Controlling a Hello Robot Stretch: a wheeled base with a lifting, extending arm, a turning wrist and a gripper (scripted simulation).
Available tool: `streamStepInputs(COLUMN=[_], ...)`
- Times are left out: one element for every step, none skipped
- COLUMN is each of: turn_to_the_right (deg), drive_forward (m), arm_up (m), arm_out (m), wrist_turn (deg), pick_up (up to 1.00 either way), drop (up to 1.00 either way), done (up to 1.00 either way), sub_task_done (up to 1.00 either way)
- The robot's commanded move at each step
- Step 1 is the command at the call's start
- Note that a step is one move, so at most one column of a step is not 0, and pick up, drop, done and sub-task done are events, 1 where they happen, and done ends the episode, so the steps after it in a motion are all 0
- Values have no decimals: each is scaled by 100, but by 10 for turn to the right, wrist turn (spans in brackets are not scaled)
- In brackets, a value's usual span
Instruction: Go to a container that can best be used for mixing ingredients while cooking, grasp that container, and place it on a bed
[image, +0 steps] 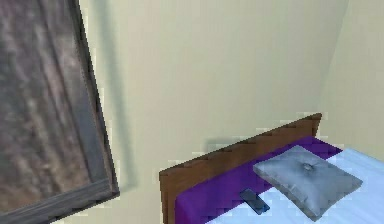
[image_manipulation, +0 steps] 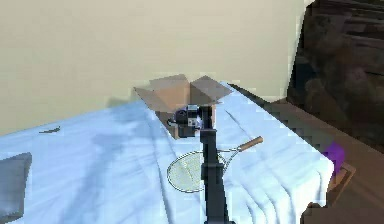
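The bed (image_manipulation: 100, 160), under a pale blue-white cover, spreads across the arm side view. My arm rises from the bottom edge over it, and the gripper (image_manipulation: 183, 121) sits just in front of an open cardboard box (image_manipulation: 165, 93) that stands on the cover. With the box right behind the fingers, I cannot tell whether the gripper holds anything. I cannot make out a mixing container. In the forward view the same bed (image: 360, 165) shows its brown headboard (image: 240, 155), a purple sheet (image: 212, 198) and a grey pillow (image: 308, 178).
A tennis racket (image_manipulation: 205, 165) lies on the cover beside the arm. A small dark flat thing (image: 254, 201) rests on the purple sheet. A big dark-framed panel (image: 45, 100) leans at the forward view's left. Dark wooden furniture (image_manipulation: 345, 60) stands past the bed's end.
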Motion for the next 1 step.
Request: streamStepInputs(turn_to_the_right=[0], drive_forward=[0], arm_up=[0], arm_out=[0], wrist_turn=[0], pick_up=[0], drop=[100], done=[0], sub_task_done=[0])
